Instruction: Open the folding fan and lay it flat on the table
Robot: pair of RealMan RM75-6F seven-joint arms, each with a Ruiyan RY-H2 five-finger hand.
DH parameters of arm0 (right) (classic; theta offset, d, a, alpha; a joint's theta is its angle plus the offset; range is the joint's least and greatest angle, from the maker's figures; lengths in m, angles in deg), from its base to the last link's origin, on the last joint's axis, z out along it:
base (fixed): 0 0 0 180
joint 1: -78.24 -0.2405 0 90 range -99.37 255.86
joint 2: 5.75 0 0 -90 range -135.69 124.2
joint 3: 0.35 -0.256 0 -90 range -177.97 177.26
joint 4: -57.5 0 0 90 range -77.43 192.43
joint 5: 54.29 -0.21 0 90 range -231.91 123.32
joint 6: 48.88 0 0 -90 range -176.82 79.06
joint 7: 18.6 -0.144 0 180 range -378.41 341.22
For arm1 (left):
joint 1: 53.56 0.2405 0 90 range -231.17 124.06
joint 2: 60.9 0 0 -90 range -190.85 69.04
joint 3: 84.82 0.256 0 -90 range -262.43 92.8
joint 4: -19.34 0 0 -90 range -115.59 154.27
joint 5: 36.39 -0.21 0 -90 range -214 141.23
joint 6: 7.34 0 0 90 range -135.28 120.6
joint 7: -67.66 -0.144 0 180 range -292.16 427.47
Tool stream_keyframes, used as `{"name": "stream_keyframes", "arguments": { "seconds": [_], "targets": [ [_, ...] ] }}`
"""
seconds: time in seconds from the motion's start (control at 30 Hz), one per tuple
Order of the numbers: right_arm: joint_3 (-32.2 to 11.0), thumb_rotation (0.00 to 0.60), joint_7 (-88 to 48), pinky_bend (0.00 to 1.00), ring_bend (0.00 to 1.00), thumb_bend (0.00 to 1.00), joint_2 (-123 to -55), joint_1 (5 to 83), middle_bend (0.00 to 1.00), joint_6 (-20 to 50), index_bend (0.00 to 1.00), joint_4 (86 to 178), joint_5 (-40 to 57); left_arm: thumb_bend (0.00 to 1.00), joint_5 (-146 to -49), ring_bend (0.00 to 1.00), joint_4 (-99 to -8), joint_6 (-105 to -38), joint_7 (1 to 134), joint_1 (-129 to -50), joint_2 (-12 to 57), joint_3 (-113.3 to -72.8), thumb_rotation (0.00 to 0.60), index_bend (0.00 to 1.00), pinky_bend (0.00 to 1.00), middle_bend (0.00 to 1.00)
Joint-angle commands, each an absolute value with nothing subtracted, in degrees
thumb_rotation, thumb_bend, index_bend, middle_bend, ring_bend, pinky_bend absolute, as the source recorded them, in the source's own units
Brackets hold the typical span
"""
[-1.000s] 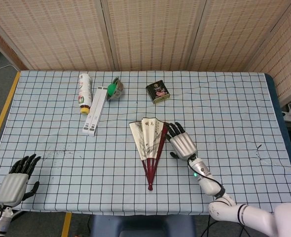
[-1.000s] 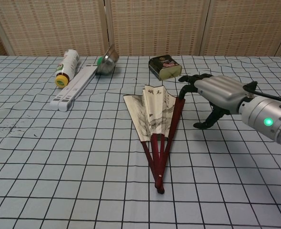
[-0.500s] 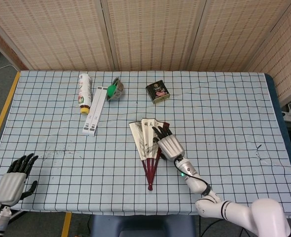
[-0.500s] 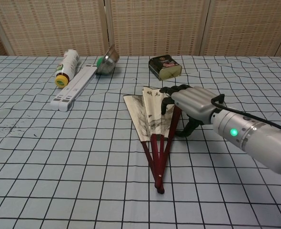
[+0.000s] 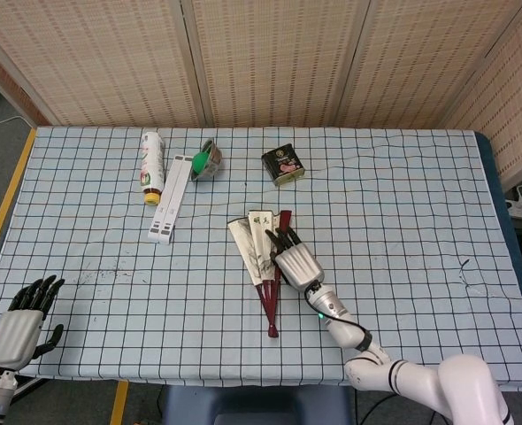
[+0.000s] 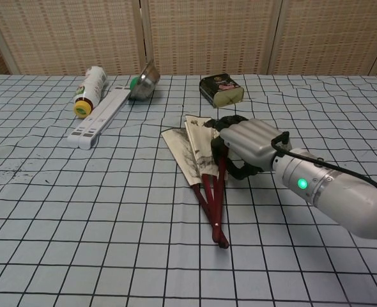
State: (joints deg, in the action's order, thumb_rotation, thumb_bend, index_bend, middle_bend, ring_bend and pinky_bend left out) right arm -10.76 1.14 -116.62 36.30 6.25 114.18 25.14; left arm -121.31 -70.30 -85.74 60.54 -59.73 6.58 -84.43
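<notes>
From the head view, the fan (image 5: pixel 259 257) lay near the middle of the table (image 5: pixel 420 204), narrower than half a second earlier, its leaves drawn closer together. The right hand (image 5: pixel 295 259) had slid further left onto it, fingers curled over the red ribs; whether it gripped them could not be told. The left hand (image 5: pixel 18 323) hung at the table's near left corner, fingers apart, holding nothing. A checked cloth covered the table, with woven screens (image 5: pixel 270 62) behind.

From the chest view, the right hand (image 6: pixel 249 144) pressed on the fan (image 6: pixel 195 160), now partly folded. Beyond stood a dark tin (image 6: pixel 221 89), a bottle (image 6: pixel 89 89) on its side, a white folded stand (image 6: pixel 99 118) and a tipped metal bowl (image 6: pixel 147 80) with something green in it.
</notes>
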Motion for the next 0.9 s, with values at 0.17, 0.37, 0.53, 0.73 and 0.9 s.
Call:
{"name": "stream_keyframes", "arguments": {
  "seconds": [0.17, 0.37, 0.53, 0.73, 0.9],
  "targets": [
    [-11.36, 0.600, -1.31, 0.00, 0.00, 0.77, -112.38, 37.06, 0.04, 10.50, 0.65, 121.86, 26.77, 0.44, -121.70, 0.00, -69.68, -85.10, 62.29, -60.15, 6.78, -84.16, 0.600, 0.00, 0.11, 0.00],
    [-15.22, 0.600, 0.43, 0.00, 0.00, 0.77, -106.35, 37.01, 0.04, 9.48, 0.65, 134.72, 22.11, 0.45, -124.34, 0.00, -66.68, -84.47, 69.35, -61.73, 9.58, -84.15, 0.600, 0.09, 0.12, 0.00],
    [-19.54, 0.600, 3.91, 0.00, 0.00, 0.77, -102.18, 35.79, 0.04, 6.86, 0.65, 145.14, 13.96, 0.45, -128.28, 0.00, -62.80, -84.00, 78.31, -64.13, 15.14, -83.83, 0.600, 0.13, 0.12, 0.00],
    [-23.75, 0.600, 7.40, 0.00, 0.00, 0.77, -100.61, 33.31, 0.04, 6.48, 0.65, 152.60, 4.35, 0.44, -131.82, 0.00, -62.29, -83.33, 94.02, -69.41, 21.93, -85.72, 0.600, 0.05, 0.13, 0.00],
    [-26.47, 0.600, 10.67, 0.00, 0.00, 0.77, -100.38, 29.41, 0.04, 6.60, 0.65, 156.80, -3.29, 0.44, -127.51, 0.00, -62.29, -82.44, 96.04, -73.49, 28.97, -92.00, 0.590, 0.04, 0.12, 0.00]
  ]
}}
